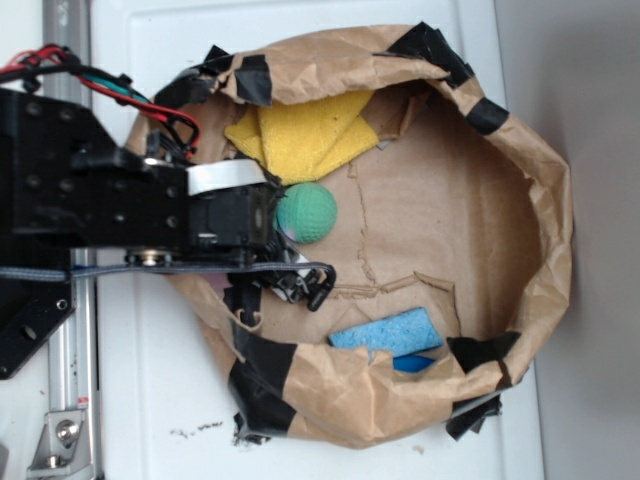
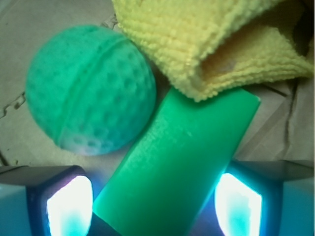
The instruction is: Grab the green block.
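Observation:
In the wrist view the green block (image 2: 182, 162) lies flat and slantwise on brown paper. Its near end sits between my two fingers and its far end is tucked under a yellow cloth (image 2: 211, 44). My gripper (image 2: 155, 199) is open and straddles the block. The left pad (image 2: 69, 206) is almost at the block's corner, and a narrow gap shows at the right pad (image 2: 238, 204). The dimpled green ball (image 2: 88, 88) rests just left of the block. In the exterior view my gripper (image 1: 272, 222) is low inside the bag beside the ball (image 1: 307, 212) and hides the block.
Everything lies in a crumpled brown paper bag (image 1: 545, 200) with black tape on its rim. The yellow cloth (image 1: 300, 130) is at the back left. A blue sponge (image 1: 388, 332) lies at the front near the bag wall.

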{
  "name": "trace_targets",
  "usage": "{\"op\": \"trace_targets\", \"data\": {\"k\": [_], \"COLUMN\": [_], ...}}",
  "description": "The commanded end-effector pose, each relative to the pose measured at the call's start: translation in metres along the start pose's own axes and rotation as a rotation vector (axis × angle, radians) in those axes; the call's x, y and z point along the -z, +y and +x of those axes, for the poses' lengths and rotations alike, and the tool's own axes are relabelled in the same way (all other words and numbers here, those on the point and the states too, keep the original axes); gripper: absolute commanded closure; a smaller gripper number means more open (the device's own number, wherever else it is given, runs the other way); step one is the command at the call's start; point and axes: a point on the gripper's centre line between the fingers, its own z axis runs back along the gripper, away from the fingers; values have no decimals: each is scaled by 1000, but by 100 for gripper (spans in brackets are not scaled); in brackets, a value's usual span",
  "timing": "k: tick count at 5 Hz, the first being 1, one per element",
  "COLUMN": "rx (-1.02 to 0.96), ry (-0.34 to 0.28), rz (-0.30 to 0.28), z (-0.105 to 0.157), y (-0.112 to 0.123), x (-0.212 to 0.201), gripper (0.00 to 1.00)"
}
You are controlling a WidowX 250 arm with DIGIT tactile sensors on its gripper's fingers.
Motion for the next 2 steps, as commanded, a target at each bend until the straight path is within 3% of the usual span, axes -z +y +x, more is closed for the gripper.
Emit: {"op": "trace_targets", "data": {"k": [1, 2], "rx": [46, 61], "ry": [49, 63], "rz": [180, 177], "z": [-9, -8], "y": [16, 16], "x": [20, 16], "gripper": [100, 100]}}
